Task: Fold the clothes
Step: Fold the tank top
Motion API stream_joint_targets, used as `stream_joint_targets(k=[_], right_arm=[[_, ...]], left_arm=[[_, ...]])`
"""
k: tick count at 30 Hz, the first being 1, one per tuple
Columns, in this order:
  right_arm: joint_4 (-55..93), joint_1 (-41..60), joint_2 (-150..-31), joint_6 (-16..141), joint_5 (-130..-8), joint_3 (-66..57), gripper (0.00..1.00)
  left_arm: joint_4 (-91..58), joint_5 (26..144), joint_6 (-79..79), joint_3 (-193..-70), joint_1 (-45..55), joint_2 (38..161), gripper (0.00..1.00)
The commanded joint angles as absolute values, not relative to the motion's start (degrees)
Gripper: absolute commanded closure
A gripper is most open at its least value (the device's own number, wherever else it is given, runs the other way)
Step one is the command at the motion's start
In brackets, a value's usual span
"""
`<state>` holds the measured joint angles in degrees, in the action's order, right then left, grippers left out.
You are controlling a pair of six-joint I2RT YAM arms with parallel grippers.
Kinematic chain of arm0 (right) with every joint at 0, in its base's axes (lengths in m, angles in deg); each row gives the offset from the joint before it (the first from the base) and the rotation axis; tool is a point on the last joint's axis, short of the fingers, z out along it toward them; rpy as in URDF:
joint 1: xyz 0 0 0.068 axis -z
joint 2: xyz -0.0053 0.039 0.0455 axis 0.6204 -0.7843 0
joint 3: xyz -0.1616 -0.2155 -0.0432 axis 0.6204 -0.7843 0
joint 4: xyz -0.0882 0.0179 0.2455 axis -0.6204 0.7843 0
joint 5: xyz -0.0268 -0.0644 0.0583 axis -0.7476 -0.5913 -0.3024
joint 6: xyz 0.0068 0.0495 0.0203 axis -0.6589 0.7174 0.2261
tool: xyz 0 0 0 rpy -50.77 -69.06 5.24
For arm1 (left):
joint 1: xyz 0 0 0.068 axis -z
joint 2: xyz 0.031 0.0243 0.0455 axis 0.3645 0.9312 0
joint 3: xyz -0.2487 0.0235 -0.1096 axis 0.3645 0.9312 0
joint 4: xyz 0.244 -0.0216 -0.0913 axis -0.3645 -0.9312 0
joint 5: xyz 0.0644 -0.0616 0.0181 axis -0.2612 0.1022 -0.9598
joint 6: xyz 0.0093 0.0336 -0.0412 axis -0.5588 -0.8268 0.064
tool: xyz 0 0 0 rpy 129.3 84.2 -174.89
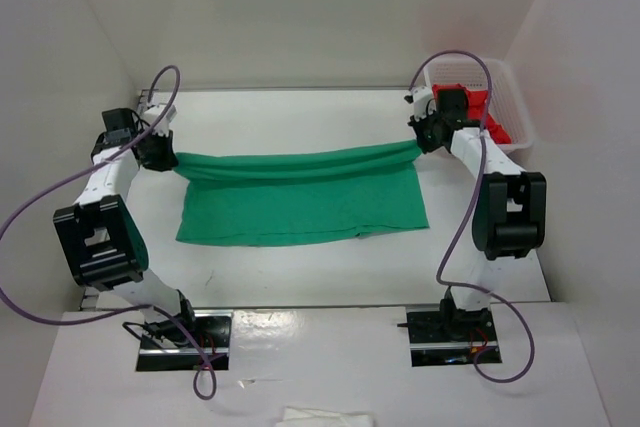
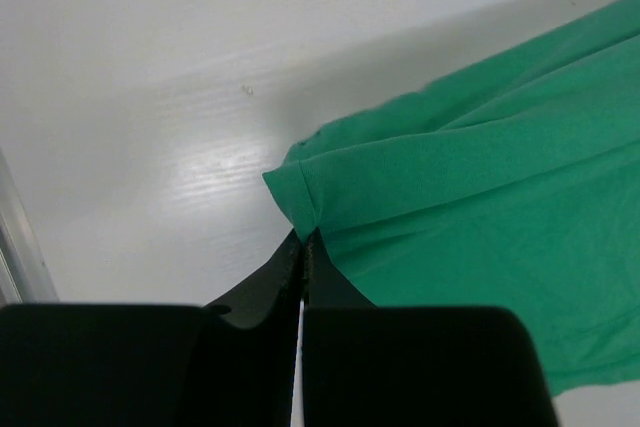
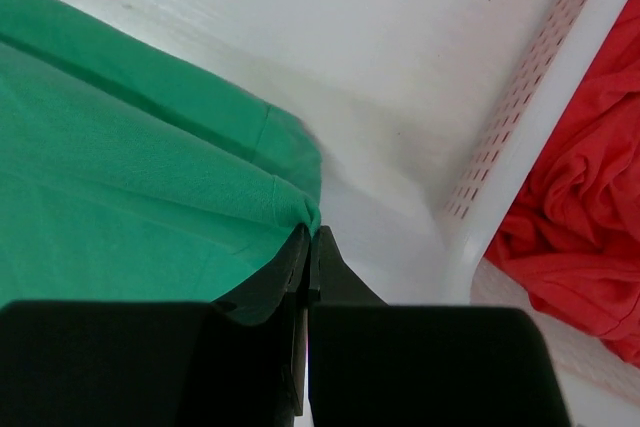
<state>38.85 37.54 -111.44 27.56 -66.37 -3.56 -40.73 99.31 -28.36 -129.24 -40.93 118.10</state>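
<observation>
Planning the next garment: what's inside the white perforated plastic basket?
A crumpled red fabric garment lies inside the white perforated plastic basket; anything beneath it is hidden.

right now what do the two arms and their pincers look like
The left arm and right arm have white links with chunky black joint housings. A thin purple cable loops along each. The left pincer and right pincer are black and taper to narrow tips.
</observation>
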Motion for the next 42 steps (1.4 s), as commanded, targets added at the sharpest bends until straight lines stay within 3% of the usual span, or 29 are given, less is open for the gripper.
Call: stream_joint_targets(k=[1,19,42], right_arm=[[38.08,37.2,-105.5,24.47,-67.4,-6.56,1.0],[48.81,40.45,-89.5,15.25,-62.57,-16.49,1.0],[60.67,40.45,-85.45,3.81,-62.57,-24.59,1.0]], left_arm=[[-41.72,101.06,-33.27,-127.71,-43.17,112.86,1.0],[-53.93,101.42,-48.81,-118.13,-48.01,99.76,1.0],[-63.59,92.99,-67.81,-106.27,-48.53,86.76,1.0]])
